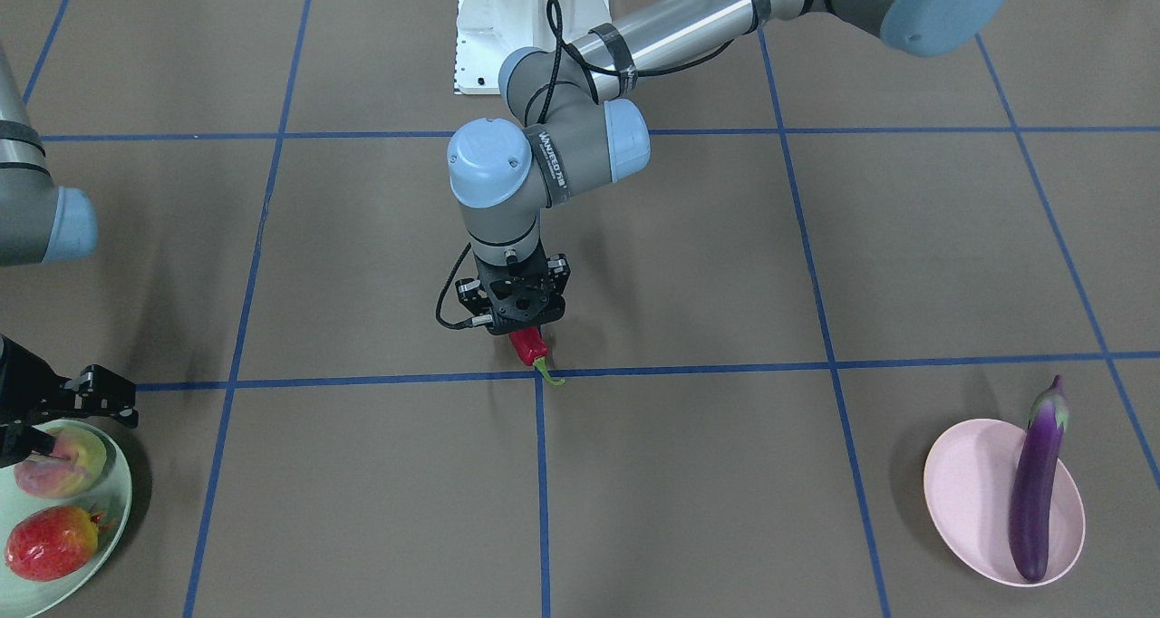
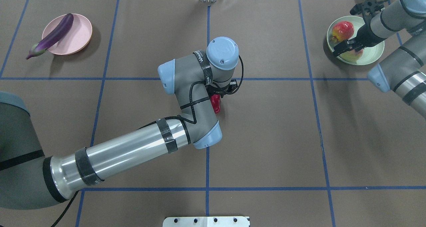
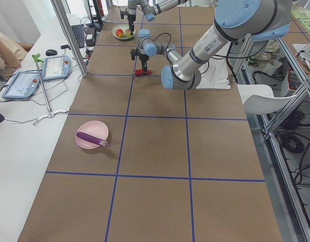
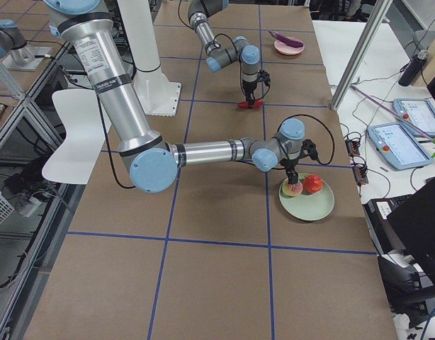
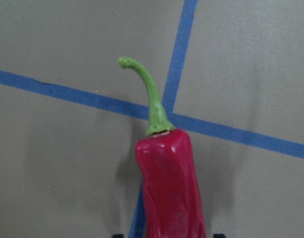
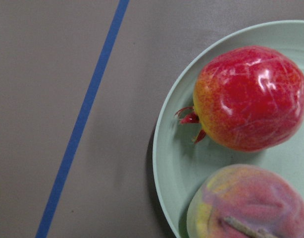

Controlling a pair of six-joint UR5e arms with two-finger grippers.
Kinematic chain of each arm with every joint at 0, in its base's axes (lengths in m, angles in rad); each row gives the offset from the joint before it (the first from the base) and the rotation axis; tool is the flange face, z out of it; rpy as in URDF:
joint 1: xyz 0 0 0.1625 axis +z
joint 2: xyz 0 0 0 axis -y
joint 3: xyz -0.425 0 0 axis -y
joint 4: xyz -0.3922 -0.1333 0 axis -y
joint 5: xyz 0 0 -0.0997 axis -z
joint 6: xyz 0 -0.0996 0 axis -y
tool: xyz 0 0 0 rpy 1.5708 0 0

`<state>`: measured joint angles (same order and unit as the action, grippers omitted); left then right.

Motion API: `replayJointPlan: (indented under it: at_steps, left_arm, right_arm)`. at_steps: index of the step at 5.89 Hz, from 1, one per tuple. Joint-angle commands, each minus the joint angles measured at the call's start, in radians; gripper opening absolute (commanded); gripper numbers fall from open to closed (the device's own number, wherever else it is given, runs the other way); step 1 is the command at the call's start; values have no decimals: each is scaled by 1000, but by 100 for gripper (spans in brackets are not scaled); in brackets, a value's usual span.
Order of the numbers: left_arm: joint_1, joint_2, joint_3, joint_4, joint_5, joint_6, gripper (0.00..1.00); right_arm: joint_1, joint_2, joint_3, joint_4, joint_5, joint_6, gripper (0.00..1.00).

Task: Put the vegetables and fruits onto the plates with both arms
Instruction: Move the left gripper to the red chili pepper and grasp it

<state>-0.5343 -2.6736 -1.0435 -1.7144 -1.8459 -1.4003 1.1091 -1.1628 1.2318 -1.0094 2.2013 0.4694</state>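
Chili [image 1: 528, 346] lies on the table [image 1: 725, 473] at a crossing of blue tape lines [image 1: 689, 369], with its green stem over the tape. The left gripper [image 1: 521, 326] points straight down onto it. In the wrist view only dark finger tips show at either side of the red body, and they appear to stand a little off it, so the jaws look open around the chili rather than clamped.

At the table's far end the right gripper [image 1: 45, 428] hangs over the mint plate [image 1: 113, 487], jaws spread, one finger just over the peach [image 1: 68, 464]. The peach sits in the plate beside the red fruit [image 1: 50, 543].

The eggplant [image 1: 1036, 500] lies across the pink plate [image 1: 970, 500], with its cap end past the rim.
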Motion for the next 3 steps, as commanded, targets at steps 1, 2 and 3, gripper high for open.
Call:
replayJointPlan:
  at_steps: [1,2,3]
  left_arm:
    - [-25,0,-9,2,-7,17,0]
    - [-88,-3,-36,15,-74,79,0]
    - [-184,3,-43,16,-195,195,0]
  right_arm:
    - [-2,3,0,-1,0,0,100]
    - [-2,5,0,-1,0,0,100]
    - [-3,6,2,-1,0,0,100]
